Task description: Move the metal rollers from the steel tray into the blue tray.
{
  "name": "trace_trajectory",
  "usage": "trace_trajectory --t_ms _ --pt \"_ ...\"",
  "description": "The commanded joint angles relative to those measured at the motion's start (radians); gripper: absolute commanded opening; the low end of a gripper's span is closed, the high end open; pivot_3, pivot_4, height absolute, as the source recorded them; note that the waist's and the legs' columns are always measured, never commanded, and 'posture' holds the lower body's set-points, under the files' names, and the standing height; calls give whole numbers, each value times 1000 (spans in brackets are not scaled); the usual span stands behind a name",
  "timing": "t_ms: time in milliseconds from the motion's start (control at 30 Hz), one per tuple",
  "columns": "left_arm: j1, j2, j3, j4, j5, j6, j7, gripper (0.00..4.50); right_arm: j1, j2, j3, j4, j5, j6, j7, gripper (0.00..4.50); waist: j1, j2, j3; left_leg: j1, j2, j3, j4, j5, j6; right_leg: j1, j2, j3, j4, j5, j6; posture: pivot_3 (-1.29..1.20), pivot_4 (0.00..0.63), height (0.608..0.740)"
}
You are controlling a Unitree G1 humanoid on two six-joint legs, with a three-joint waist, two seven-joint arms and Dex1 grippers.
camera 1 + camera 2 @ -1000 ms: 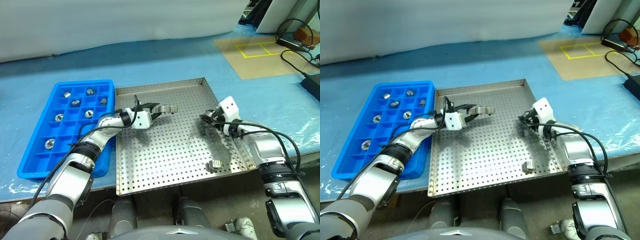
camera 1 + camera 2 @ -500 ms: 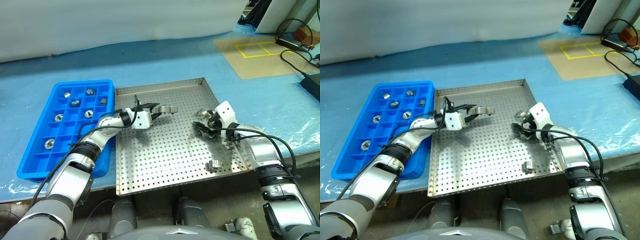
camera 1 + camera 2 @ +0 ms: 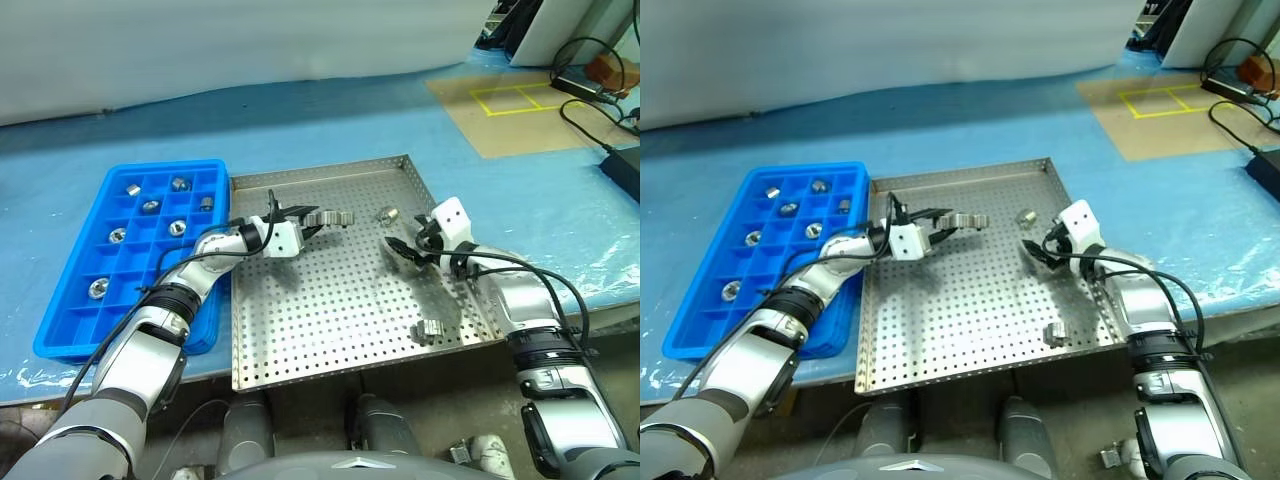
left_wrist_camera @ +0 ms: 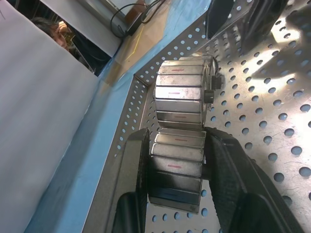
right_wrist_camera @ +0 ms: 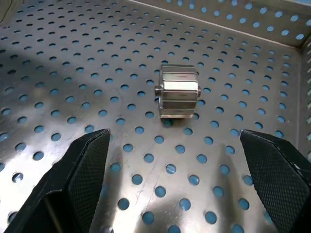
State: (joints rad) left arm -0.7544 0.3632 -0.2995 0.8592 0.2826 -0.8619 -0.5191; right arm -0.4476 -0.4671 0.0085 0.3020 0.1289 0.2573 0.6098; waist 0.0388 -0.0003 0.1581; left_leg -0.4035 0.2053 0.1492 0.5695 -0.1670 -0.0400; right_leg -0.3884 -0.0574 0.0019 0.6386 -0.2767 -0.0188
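Right gripper (image 3: 402, 247) jaws spread wide just short of a loose roller (image 5: 179, 91) on the steel tray (image 3: 330, 330), having just let go of it, while left gripper (image 3: 308, 222) clamps another roller (image 4: 177, 155), blue tray (image 3: 70, 300) close by to its left.

Workshop or robot test lab, by look of my surroundings. I stand at workbench covered in blue plastic sheet (image 3: 300, 130). On it, perforated steel tray (image 3: 340, 300) and blue compartment tray (image 3: 70, 300) holding small metal parts (image 3: 151, 206). Brown sheet on far end of bench marked with yellow tape squares (image 3: 520, 98). Black cables (image 3: 590, 100) and power brick (image 3: 622, 165) trail at far right. Pale curtain (image 3: 200, 40) hangs behind bench.
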Motion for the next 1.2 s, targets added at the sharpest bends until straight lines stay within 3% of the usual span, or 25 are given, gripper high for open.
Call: trace_trajectory --t_ms 33,133,333,567,1000,1200 --pt "-21 -18 9 -8 -13 -15 17 1383 -54 49 -15 11 -20 -53 -77 4467 0 0 0 0 0 0 0 0 0 0 0 0 0 0 0 -203 150 740" --pt "-23 -26 6 -3 -12 -18 15 1383 -106 115 1 74 -37 -79 -128 4467 0 0 0 0 0 0 0 0 0 0 0 0 0 0 0 -213 150 740" --pt "-39 -40 4 13 -10 -20 15 1383 -293 252 30 424 -125 -225 -268 4467 -1 1 1 -1 0 0 0 0 -1 -1 -1 0 1 0 0 -220 150 740" --pt "-38 -43 0 11 -9 -26 8 1383 -420 278 46 773 -214 -346 -434 4467 1 3 1 -1 0 2 0 0 0 -1 -2 0 1 0 0 -212 150 740" --pt "-40 -28 2 24 -9 -28 1 1383 -415 268 -4 789 -181 -406 -458 4467 1 3 1 -1 1 2 0 0 0 -1 -2 0 2 0 -1 -230 150 740" --pt "-54 -36 25 16 -28 -2 18 1383 -398 275 -33 649 -137 -372 -415 4467 1 4 2 -1 1 3 0 0 1 -1 -2 0 1 0 -1 -226 150 740"
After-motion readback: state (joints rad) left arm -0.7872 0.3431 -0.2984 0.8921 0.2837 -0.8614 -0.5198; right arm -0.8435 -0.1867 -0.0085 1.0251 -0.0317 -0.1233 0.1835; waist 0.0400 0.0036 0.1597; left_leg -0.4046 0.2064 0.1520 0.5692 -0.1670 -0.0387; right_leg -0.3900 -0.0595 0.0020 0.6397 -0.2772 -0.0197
